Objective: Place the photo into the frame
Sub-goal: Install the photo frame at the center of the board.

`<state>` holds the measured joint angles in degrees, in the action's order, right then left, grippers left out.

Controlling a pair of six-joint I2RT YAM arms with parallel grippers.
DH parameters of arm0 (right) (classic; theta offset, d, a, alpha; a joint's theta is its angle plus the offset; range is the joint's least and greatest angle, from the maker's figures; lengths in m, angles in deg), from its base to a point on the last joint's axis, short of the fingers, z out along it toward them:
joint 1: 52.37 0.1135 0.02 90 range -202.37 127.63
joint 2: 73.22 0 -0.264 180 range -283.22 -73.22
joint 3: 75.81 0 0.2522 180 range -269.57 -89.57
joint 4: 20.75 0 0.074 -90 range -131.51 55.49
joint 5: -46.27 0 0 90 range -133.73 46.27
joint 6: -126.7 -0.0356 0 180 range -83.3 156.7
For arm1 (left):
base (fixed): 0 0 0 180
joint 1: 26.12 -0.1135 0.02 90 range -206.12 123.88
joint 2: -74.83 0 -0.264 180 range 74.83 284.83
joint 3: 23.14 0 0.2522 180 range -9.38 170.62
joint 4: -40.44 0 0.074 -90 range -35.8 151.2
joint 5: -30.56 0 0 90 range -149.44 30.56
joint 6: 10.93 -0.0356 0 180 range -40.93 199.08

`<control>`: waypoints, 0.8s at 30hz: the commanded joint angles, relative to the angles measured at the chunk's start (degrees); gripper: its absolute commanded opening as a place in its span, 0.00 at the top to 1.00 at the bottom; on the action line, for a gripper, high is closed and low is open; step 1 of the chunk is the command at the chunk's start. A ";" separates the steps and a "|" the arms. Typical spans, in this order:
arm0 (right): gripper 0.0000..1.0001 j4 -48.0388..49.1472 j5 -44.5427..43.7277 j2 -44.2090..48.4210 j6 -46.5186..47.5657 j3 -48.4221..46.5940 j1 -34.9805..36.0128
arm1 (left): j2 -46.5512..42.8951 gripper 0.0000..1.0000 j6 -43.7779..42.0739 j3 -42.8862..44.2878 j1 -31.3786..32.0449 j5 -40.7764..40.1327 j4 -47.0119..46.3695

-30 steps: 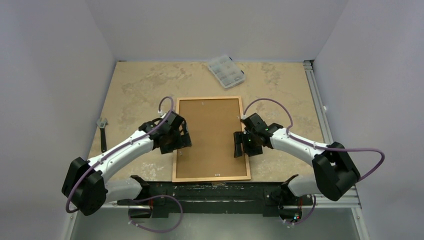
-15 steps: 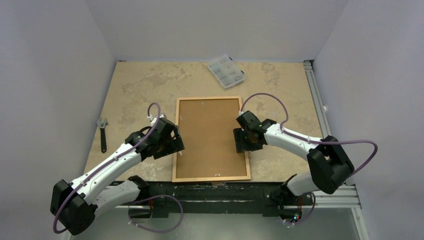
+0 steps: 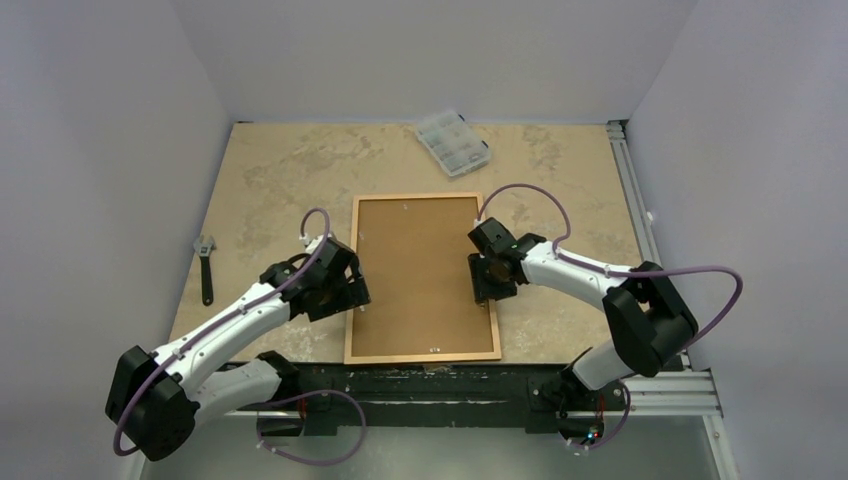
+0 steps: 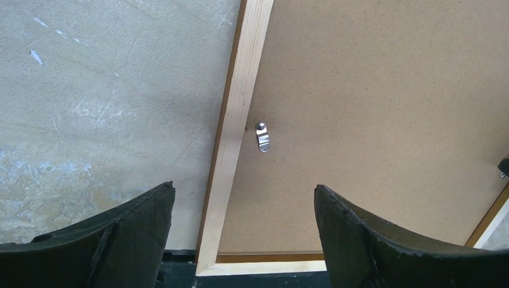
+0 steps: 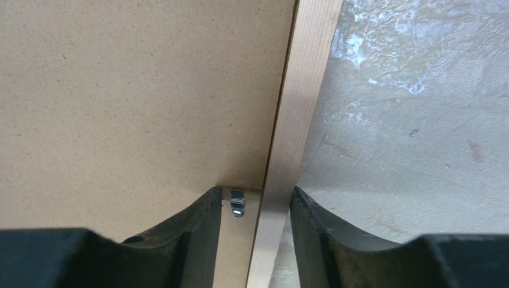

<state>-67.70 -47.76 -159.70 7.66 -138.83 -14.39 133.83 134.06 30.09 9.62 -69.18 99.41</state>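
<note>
Plain pale grey-lilac walls (image 3: 420, 50) close in on three sides of a mottled beige stone-look counter (image 3: 290, 170), evenly lit, with a metal rail (image 3: 632, 200) along its right edge.

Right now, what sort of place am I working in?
Most likely a lab robot cell, not a home: plain walls box in the table on three sides, an aluminium rail runs along its right edge, and a wrench and a clear parts box lie on it.
</note>
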 commanded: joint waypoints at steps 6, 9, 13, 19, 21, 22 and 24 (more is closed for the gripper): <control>0.76 -0.50 -1.39 1.69 0.67 1.18 0.21 | -0.14 0.17 1.16 -0.37 -0.22 -0.73 -1.29; 0.86 -0.94 -2.21 2.01 1.07 1.11 0.23 | -0.42 0.17 1.40 -0.27 -0.24 -1.58 -0.39; 0.99 -1.51 -3.39 2.43 1.48 0.87 0.22 | -0.43 0.17 1.76 -0.18 -0.24 -2.79 0.88; 0.98 -0.88 -0.11 3.55 1.16 0.71 0.17 | 0.49 0.16 1.76 -0.26 -0.28 -3.90 1.50; 0.78 -0.74 1.08 4.60 0.92 0.65 0.11 | 1.24 0.16 1.73 -0.26 -0.38 -4.43 1.92; 0.57 -0.46 1.87 5.32 0.89 0.67 0.16 | 1.70 0.16 1.71 -0.26 -0.53 -4.63 2.02; 0.34 0.10 2.91 6.97 0.56 1.03 0.15 | 2.49 0.15 1.58 -0.39 -0.88 -5.04 2.13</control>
<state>-68.60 -47.70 -157.42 7.79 -138.08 -14.53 135.01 135.08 29.69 9.49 -71.98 100.61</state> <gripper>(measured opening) 0.492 0.841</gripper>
